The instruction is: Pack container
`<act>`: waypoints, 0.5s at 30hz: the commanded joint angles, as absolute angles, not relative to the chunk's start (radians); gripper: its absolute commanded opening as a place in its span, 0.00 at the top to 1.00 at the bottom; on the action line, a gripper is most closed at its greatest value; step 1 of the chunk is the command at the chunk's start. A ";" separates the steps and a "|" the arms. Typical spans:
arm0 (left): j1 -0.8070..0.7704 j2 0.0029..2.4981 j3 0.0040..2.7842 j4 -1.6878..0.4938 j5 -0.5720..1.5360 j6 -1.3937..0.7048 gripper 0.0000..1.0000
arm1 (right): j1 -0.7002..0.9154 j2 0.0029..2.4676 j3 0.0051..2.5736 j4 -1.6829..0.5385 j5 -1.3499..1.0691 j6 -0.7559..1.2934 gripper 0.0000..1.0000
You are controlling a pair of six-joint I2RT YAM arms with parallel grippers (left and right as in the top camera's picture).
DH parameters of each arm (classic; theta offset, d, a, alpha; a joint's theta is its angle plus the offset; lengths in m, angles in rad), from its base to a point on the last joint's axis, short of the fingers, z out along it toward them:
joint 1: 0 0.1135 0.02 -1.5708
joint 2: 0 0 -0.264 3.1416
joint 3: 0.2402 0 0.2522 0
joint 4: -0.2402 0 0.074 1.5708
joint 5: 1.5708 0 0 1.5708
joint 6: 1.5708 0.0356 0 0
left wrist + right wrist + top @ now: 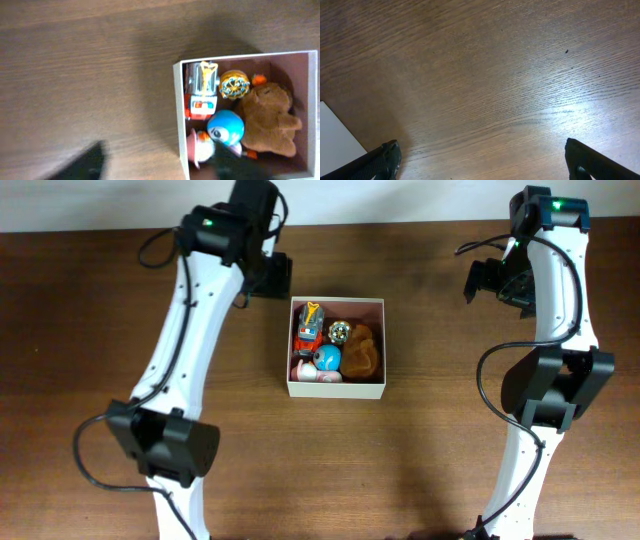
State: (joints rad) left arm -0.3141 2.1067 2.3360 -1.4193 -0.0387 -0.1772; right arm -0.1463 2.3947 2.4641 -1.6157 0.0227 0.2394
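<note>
I see both pincers wide open and empty: left gripper [160, 161] beside the square cream cardboard container [336, 390], mid-table, small toys [328, 360] inside; right gripper [482, 150] over the brown wooden table [495, 75]. Packing seems finished; next I'd back away.

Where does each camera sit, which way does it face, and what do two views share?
Overhead: fixed above the table, facing straight down; sees the container and both arms.
Left wrist: on the left arm, facing down at the container's left part and toys; the open left gripper shows dark fingers at the bottom.
Right wrist: on the right arm, facing down at bare wood; the open right gripper shows fingertips in the bottom corners.
Shared: overhead and left wrist both show the container with toys.
</note>
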 commanded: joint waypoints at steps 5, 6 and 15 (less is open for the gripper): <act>-0.310 2.066 2.354 -1.489 -0.125 -0.194 0.00 | -0.144 2.399 2.461 -1.615 0.035 0.252 0.01; -0.306 2.065 2.354 -1.523 -0.160 -0.194 0.01 | -0.144 2.399 2.461 -1.615 0.035 0.252 0.01; -0.176 1.941 2.354 -1.637 -0.316 -0.292 0.00 | -0.144 2.399 2.461 -1.615 0.035 0.252 0.01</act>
